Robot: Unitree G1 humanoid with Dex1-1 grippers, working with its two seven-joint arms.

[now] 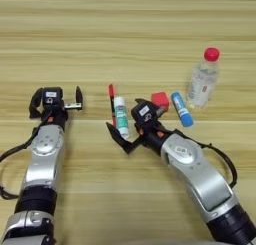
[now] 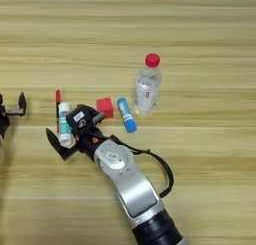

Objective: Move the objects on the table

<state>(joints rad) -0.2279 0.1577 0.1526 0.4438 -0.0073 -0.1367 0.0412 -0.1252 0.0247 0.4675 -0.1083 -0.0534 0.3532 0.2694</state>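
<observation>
On the wooden table [image 1: 150, 29]: bottle [image 1: 203, 81] upright at right; right gripper [image 1: 131, 124] spread wide around the white tube [image 1: 121, 117], one finger near the cube [image 1: 160, 99]. Left gripper [image 1: 56, 100] open, empty, well left; glue stick [image 1: 181, 109] between cube and bottle; pen [image 1: 112, 103] just beside the tube.

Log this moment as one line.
right gripper: open, around white tube | left gripper: open, idle, far left | bottle: upright

Pen [image 1: 111, 101], white tube [image 1: 121, 117], cube [image 1: 160, 99], glue stick [image 1: 181, 109] lie beside upright bottle [image 1: 203, 79].
</observation>
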